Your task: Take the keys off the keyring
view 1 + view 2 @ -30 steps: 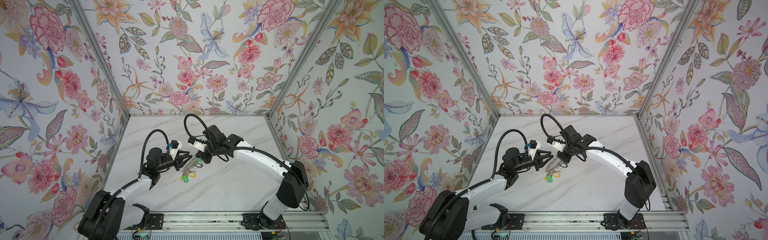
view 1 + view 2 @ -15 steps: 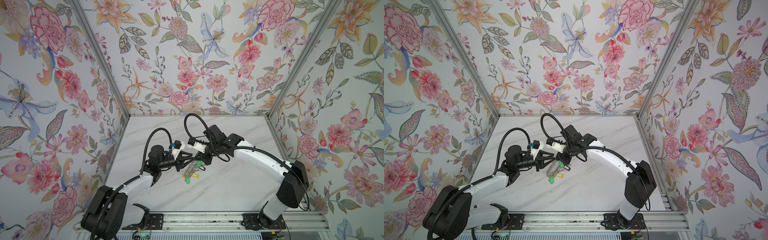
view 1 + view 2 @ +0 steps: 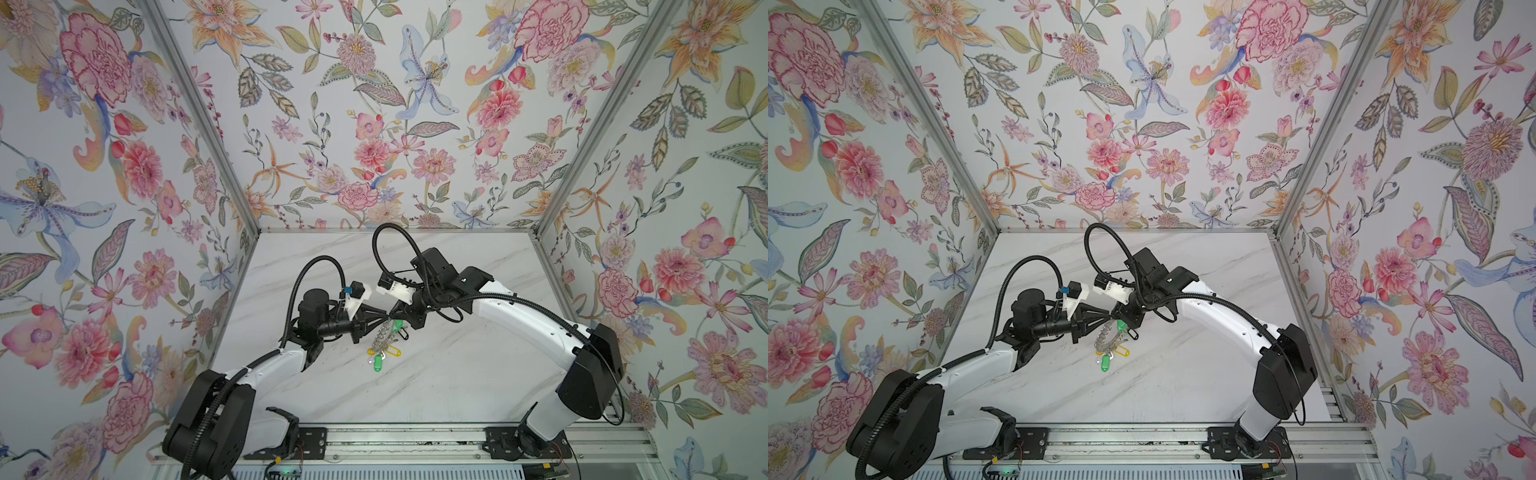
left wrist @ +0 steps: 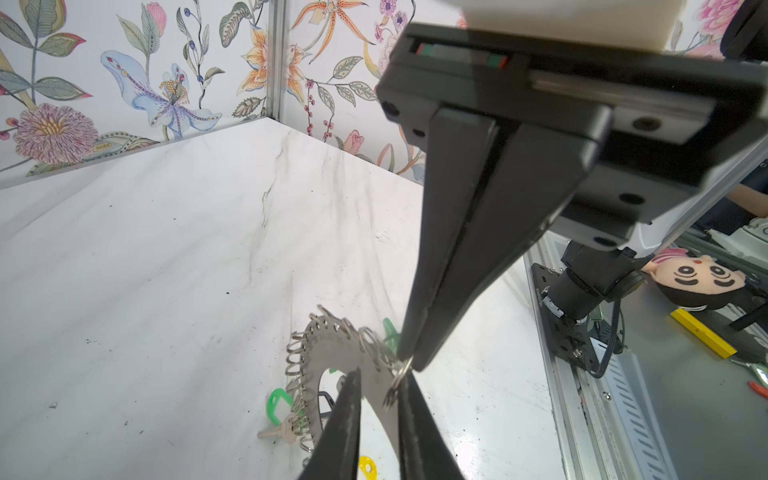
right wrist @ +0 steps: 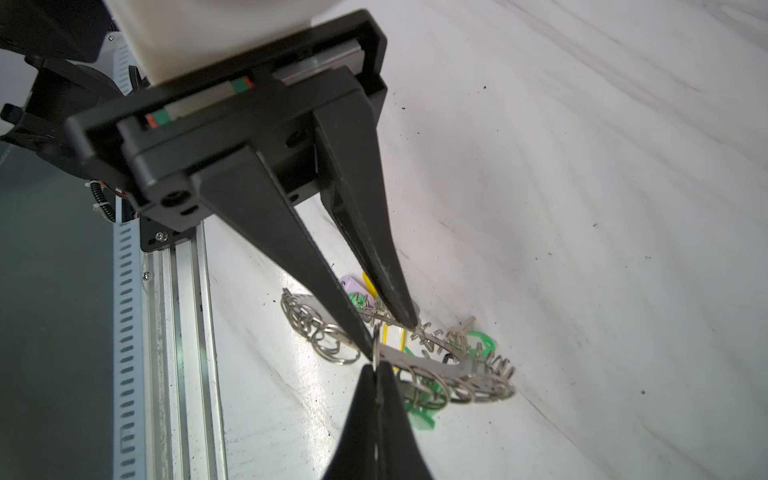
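The keyring (image 3: 383, 334) (image 3: 1106, 336), a flat grey ring rimmed with wire loops, hangs tilted between both grippers near the table's middle. Keys with green (image 3: 377, 362), yellow (image 3: 392, 353) and lilac (image 5: 353, 286) tags dangle from its low end onto the marble. My right gripper (image 5: 376, 365) (image 3: 392, 316) is shut, pinching one small wire loop (image 5: 376, 345) at the rim. My left gripper (image 4: 382, 374) (image 3: 386, 318) straddles the ring's flat band (image 4: 332, 349), one finger in the hole and one at the outer edge, still closing on it. A green-tagged key (image 4: 278, 405) hangs behind.
Floral walls close in the white marble table (image 3: 436, 374) on three sides. An aluminium rail (image 3: 415, 436) with both arm bases runs along the front edge. Outside the cell lie a plush doll (image 4: 698, 278) and a yellow bar (image 4: 702, 332).
My left gripper has moved in toward the right gripper and narrowed its fingers around the keyring's band. The ring is still held up off the table. The right gripper stays shut.
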Robot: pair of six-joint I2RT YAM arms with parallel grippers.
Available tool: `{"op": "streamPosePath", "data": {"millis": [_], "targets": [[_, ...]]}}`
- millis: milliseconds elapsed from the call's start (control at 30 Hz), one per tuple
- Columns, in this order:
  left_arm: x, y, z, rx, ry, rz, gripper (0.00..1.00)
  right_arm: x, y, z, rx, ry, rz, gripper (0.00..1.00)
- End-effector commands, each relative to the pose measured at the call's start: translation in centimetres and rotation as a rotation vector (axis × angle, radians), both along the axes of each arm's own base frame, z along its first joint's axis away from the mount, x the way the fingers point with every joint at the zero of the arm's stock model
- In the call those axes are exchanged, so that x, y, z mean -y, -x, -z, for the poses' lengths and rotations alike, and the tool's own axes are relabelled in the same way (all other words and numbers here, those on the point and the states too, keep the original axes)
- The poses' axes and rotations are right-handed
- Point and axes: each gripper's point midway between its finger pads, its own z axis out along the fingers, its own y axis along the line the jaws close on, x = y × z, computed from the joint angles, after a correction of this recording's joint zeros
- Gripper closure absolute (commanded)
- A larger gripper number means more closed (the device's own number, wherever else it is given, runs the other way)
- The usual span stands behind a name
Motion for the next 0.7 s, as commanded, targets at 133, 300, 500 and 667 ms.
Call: {"op": "streamPosePath", "data": {"millis": [133, 300, 500, 667], "targets": [[0.4, -0.4, -1.1, 0.029, 0.028, 0.033, 0.98, -0.4, 0.6, -1.6, 0.01, -0.079, -0.029, 1.0], [0.2, -0.3, -1.3, 0.035, 0.057, 0.021, 1.0, -0.2, 0.0, -2.0, 0.006, -0.104, 0.002, 0.96], [0.1, 0.1, -2.4, 0.051, 0.115, 0.011, 1.0, 0.8, -1.3, -2.3, -0.027, -0.171, 0.057, 0.75], [0.0, 0.2, -3.3, 0.064, 0.157, 0.011, 1.0, 1.8, -2.4, -2.6, -0.073, -0.268, 0.117, 0.71]]}}
